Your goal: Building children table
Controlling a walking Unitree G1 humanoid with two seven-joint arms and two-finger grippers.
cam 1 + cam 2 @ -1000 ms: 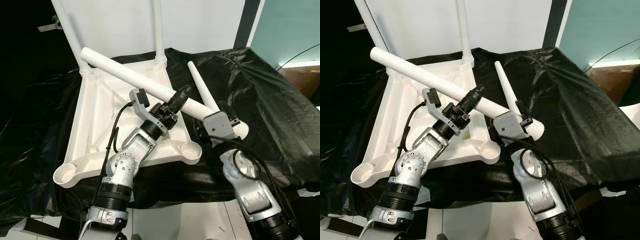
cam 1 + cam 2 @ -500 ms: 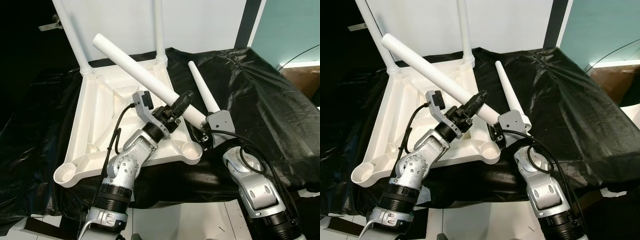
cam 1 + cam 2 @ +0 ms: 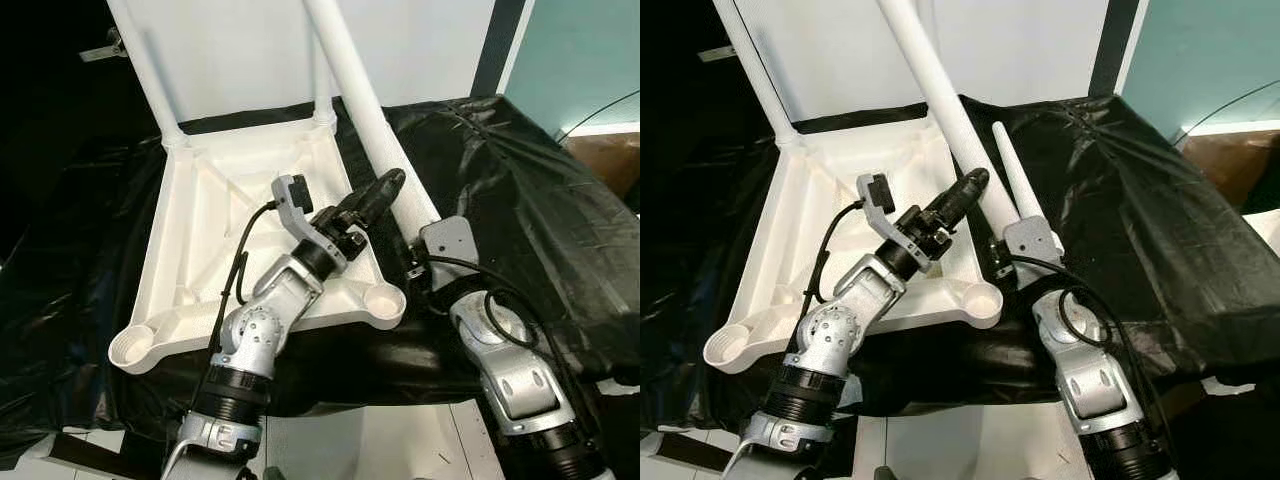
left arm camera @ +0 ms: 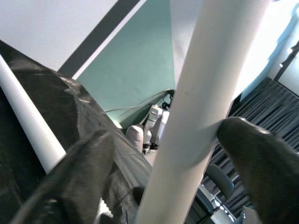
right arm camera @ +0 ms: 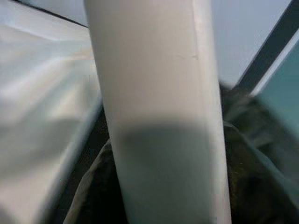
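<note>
1. Black plastic sheeting (image 3: 520, 190) covers the bench beneath an upturned white tabletop (image 3: 215, 215).
2. Left pincer (image 3: 385, 190) is open around the loose white leg (image 3: 365, 110), which has swung steeper since a second ago, rising above the tabletop's near corner socket (image 3: 382, 298).
3. Right pincer (image 3: 415, 262) sits at the leg's base; its grip can't be judged.
4. No writing is legible.

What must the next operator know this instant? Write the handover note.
Left gripper: open around the long white plastic table leg, held steeply tilted.
Right gripper: at that leg's lower end.
Upturned white plastic tabletop lies on the black plastic sheet.
Done: two white legs stand in the far corners.
Left: seat the held leg, probably in the near-right socket; then fit the spare tapered white leg, lying on the sheet, into the near-left socket.
</note>
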